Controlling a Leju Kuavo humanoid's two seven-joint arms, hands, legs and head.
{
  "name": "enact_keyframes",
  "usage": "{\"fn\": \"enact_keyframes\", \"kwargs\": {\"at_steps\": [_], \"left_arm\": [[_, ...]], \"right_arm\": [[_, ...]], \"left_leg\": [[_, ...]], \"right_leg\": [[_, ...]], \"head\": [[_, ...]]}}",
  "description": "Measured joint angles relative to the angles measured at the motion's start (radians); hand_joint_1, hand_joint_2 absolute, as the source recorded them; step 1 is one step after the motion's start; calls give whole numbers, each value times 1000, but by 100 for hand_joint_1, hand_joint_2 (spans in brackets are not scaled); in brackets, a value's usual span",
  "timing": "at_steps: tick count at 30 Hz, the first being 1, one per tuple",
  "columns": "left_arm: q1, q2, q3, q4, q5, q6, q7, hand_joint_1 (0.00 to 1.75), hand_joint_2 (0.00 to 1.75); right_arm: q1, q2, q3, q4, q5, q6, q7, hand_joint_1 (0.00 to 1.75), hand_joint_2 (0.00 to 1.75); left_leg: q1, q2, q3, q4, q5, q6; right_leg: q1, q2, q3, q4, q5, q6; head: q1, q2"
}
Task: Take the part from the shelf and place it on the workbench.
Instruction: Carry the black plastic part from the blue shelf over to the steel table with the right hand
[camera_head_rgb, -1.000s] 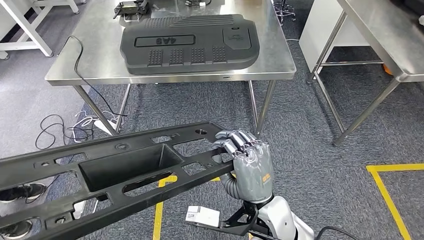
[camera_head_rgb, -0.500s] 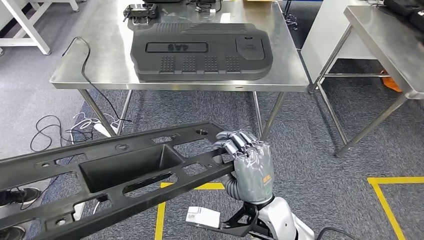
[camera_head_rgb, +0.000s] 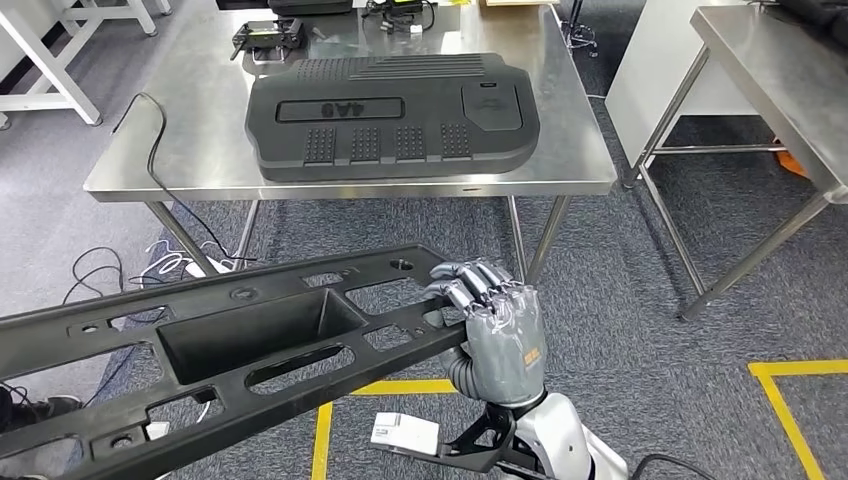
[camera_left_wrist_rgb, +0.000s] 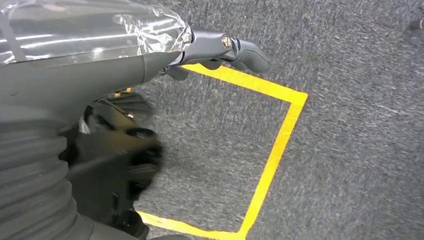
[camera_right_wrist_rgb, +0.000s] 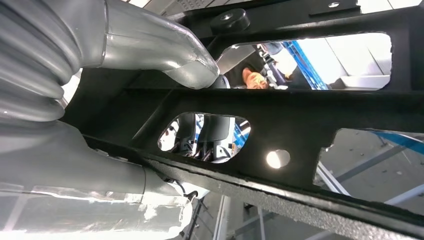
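A long, flat black plastic part (camera_head_rgb: 230, 340) stretches across the lower left of the head view, held in the air above grey carpet. It is a frame-like panel with a deep rectangular well near its middle, several elongated cut-outs, and small round holes along its rails. Its surface is matte and finely textured.

The right hand (camera_head_rgb: 497, 325) grips the part's right end, its fingers curled over the top edge; the right wrist view shows the thumb (camera_right_wrist_rgb: 165, 47) pressed against the underside of the part (camera_right_wrist_rgb: 310, 107). The left hand (camera_left_wrist_rgb: 120, 145) appears grey and sharp against carpet and yellow floor tape (camera_left_wrist_rgb: 272, 160) in its wrist view, and I cannot tell whether it is holding anything.

Ahead stands a steel worktop (camera_head_rgb: 190, 130) carrying a large black ribbed cover (camera_head_rgb: 390, 112), a trailing black cable (camera_head_rgb: 150, 140), and small devices (camera_head_rgb: 265, 38) at its far edge. A second steel table (camera_head_rgb: 770, 80) stands to the right.

Compared with half a second ago, the whole scene has shifted slightly left and downward in view, so the camera has moved. The part and right hand sit in the same place in the frame.
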Motion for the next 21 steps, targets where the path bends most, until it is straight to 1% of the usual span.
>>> {"fn": "enact_keyframes", "kwargs": {"at_steps": [1,2,3,4,5,6,8,9,10,11,12,13,14,15,16,17,18,19,20,21], "left_arm": [[1,0,0,0,0,0,0,0,175],[2,0,0,0,0,0,0,0,175],[2,0,0,0,0,0,0,0,175],[2,0,0,0,0,0,0,0,175],[2,0,0,0,0,0,0,0,175],[2,0,0,0,0,0,0,0,175],[4,0,0,0,0,0,0,0,175],[5,0,0,0,0,0,0,0,175],[5,0,0,0,0,0,0,0,175],[4,0,0,0,0,0,0,0,175],[2,0,0,0,0,0,0,0,175],[1,0,0,0,0,0,0,0,175],[0,0,0,0,0,0,0,0,175],[1,0,0,0,0,0,0,0,175],[1,0,0,0,0,0,0,0,175],[2,0,0,0,0,0,0,0,175],[1,0,0,0,0,0,0,0,175],[1,0,0,0,0,0,0,0,175],[1,0,0,0,0,0,0,0,175],[1,0,0,0,0,0,1,0,175]], "right_arm": [[1,0,0,0,0,0,0,175,175],[1,0,0,0,0,0,0,175,175],[1,0,0,0,0,0,0,175,175],[1,0,0,1,0,0,0,175,175],[1,0,0,1,0,0,0,175,175],[0,0,0,1,0,0,0,175,175],[-1,0,0,1,0,0,0,175,175],[-1,0,0,1,0,-1,0,175,175],[-1,0,0,1,0,-1,0,175,175],[-2,0,0,1,0,-1,0,175,175],[-3,0,0,1,0,-1,0,175,175],[-3,0,0,1,0,-1,0,175,175],[-3,0,0,1,0,-1,0,175,175],[-3,0,0,1,0,-1,0,175,175],[-2,0,0,1,0,-1,0,175,175],[-2,0,0,2,0,-1,1,175,175],[-2,0,0,2,0,-2,1,175,175],[-2,0,0,2,0,-2,1,175,175],[-2,0,0,2,0,-2,1,175,175],[-2,0,0,3,0,-2,1,175,175]], "left_leg": [[3,0,-18,8,11,-2],[5,0,-17,-22,44,-4],[8,1,-1,-83,93,-5],[8,1,17,-141,128,-7],[6,3,30,-192,144,-6],[4,5,36,-221,150,-2],[0,7,37,-233,137,17],[1,7,45,-233,143,27],[2,6,55,-235,141,36],[1,6,65,-238,139,43],[1,6,73,-240,137,50],[0,6,77,-241,134,55],[-2,6,80,-241,130,59],[-5,6,84,-241,125,61],[-7,5,89,-241,120,63],[-9,4,98,-241,113,63],[-11,2,108,-241,106,63],[-11,1,116,-242,98,62],[-12,0,125,-243,92,59],[-12,0,129,-244,85,54]], "right_leg": [[-1,1,6,0,-6,2],[-4,2,15,0,-13,5],[-7,2,25,0,-20,9],[-9,2,36,0,-28,14],[-10,2,43,0,-35,20],[-10,2,48,-1,-42,27],[-7,2,55,3,-48,41],[-7,2,60,7,-50,48],[-8,3,62,20,-54,52],[-9,3,52,46,-65,55],[-9,3,29,91,-84,57],[-8,3,-7,152,-109,57],[-7,3,-50,214,-134,57],[-6,3,-88,262,-150,56],[-5,3,-113,280,-148,53],[-3,3,-120,260,-122,48],[0,3,-112,210,-77,41],[5,3,-96,148,-28,33],[10,3,-84,97,-5,26],[15,3,-76,63,-2,20]], "head": [[0,0],[-1,0],[-1,0],[-2,0],[-6,0],[-9,0],[-11,0],[-8,0],[-6,0],[-4,0],[-2,0],[2,0],[6,0],[9,0],[11,0],[12,0],[14,0],[16,0],[15,0],[16,0]]}}
